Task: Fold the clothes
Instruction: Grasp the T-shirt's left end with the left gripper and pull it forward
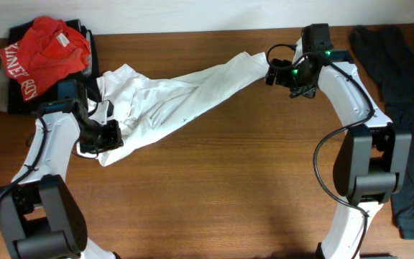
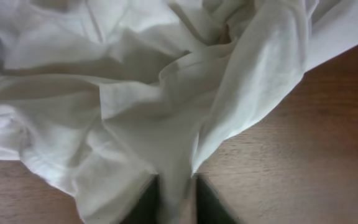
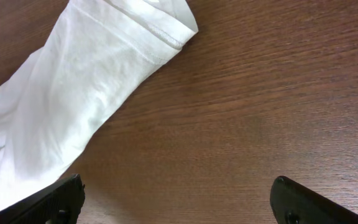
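Lying crumpled across the tabletop (image 1: 228,187), the white T-shirt (image 1: 178,93), judged light and limp, is pinched at a bunched fold by the nearly closed left tool (image 2: 176,202); the right tool (image 3: 179,202) is held wide open, empty, beside the hem (image 3: 166,38) best gripped.

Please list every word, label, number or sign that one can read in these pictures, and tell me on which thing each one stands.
Crumpled red shirt at the far left: white capital lettering, bent by the folds and too blurred to read with certainty.
White cotton T-shirt, stretched across the middle: no text on the side that shows.
Long dark garment at the right edge: no text visible.
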You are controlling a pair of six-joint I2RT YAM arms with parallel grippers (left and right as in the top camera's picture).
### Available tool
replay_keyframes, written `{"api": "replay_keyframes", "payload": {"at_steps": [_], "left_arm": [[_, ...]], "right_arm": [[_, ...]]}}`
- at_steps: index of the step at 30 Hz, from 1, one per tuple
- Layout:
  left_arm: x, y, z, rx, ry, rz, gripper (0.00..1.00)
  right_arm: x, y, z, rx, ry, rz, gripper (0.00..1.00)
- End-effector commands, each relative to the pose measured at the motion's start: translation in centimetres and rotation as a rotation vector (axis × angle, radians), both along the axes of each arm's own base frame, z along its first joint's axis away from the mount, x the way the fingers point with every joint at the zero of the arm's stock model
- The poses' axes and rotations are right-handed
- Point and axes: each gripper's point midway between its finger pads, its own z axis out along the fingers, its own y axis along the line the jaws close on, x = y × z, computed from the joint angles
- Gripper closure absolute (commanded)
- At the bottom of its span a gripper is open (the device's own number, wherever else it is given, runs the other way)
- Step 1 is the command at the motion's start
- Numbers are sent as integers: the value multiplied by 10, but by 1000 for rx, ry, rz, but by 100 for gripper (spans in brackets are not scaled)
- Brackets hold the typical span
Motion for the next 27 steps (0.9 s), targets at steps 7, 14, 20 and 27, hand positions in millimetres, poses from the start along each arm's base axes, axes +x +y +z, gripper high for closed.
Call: {"api": "replay_keyframes", "payload": {"at_steps": [7,14,20,27], "left_arm": [[13,-26,19,-151,-65,-25,99],[16,-34,77,-132,-181,-86,99],[-8,-37,115,-128,-206,-87,100],[-70,-70,112,-165,17,-158,100]], "right_arm": [[2,-5,4,-11,-8,-3,1],[-5,-4,2,-9,21,0,1],[-5,-3,1,-8,22,0,1],[-5,-4,1,-9,24,0,1]]}}
